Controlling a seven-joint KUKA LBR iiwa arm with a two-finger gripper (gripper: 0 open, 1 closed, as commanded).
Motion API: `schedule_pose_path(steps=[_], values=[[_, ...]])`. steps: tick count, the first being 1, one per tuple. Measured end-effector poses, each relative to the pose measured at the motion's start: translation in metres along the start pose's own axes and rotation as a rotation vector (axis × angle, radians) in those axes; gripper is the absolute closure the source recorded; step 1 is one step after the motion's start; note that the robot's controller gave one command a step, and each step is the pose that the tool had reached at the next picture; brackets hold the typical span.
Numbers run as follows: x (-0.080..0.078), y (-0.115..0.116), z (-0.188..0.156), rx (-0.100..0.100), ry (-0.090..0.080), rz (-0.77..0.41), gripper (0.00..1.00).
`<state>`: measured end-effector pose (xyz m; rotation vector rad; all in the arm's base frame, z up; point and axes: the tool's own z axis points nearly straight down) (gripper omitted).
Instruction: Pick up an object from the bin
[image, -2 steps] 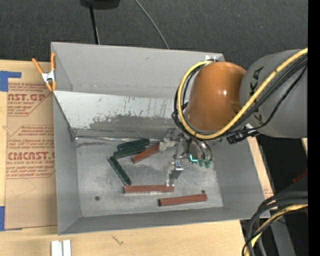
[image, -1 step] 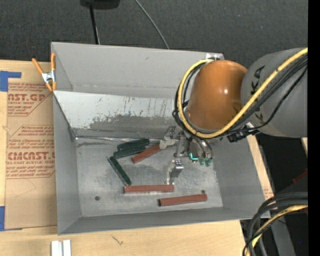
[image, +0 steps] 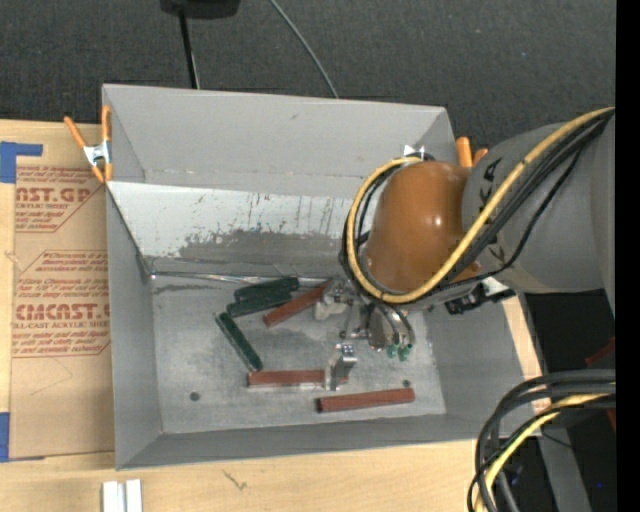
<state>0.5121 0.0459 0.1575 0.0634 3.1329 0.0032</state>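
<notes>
My gripper (image: 341, 370) hangs low over the bin floor, right of centre, under the orange wrist cover. Its metal fingertips stand at the right end of a brown flat bar (image: 285, 379) lying crosswise on the floor. Whether the tips touch or clasp that bar I cannot make out. A second brown bar (image: 365, 401) lies just below and to the right of the fingers. A third brown bar (image: 296, 305) lies tilted above them, near the back wall.
Two dark green bars lie to the left: one (image: 264, 293) along the back wall, one (image: 239, 340) slanting across the floor. The arm and its cables cover the bin's right side.
</notes>
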Motion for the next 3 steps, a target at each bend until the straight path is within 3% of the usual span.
schedule_pose_path(steps=[1, 2, 3], values=[[0.01, 0.015, 0.081, -0.001, -0.008, -0.006, 1.0], [0.01, 0.015, 0.081, -0.002, -0.008, -0.006, 1.0], [-0.014, 0.042, -0.112, 0.002, 0.01, -0.062, 1.0]])
